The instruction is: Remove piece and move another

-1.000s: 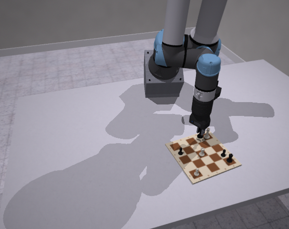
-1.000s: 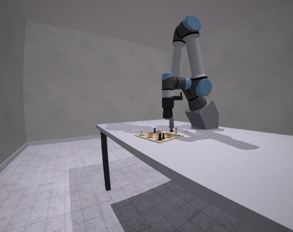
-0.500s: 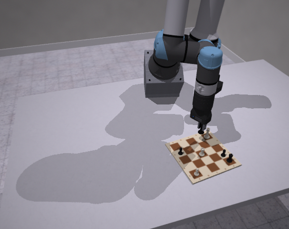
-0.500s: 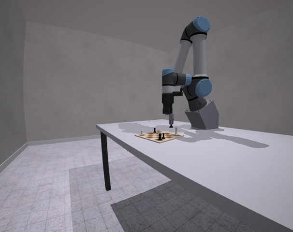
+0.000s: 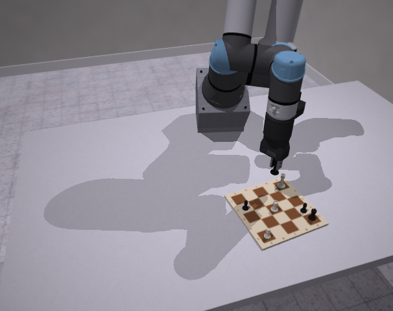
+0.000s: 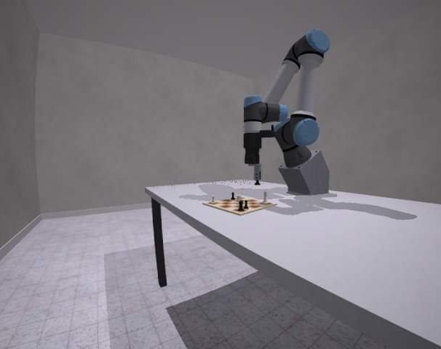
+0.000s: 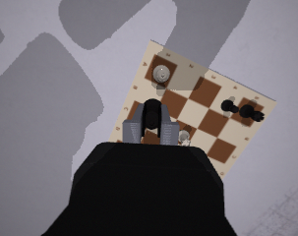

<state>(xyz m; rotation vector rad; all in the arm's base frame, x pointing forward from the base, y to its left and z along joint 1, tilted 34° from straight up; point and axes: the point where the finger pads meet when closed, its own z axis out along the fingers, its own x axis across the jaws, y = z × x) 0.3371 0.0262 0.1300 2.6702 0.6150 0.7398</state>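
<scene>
— Top view first: what are we doing now?

— Our end effector (image 5: 276,166) is pinched narrow on a black piece (image 5: 274,172). We hold it in the air, straight above its square on the board. We think this is the B1 piece.

— What comes next?

— We should carry it sideways off the board, go down slowly until its base sits flat on the counter (image 5: 89,150), then let go. After that, C3 goes to B1.

— How many are on the board?

— Three white: tall white piece (image 5: 282,181), middle white piece (image 5: 274,207), white pawn (image 5: 267,234). Three black: black pawn (image 5: 245,205), small black piece (image 5: 303,208), big black piece (image 5: 312,214). One board, one arm.
</scene>
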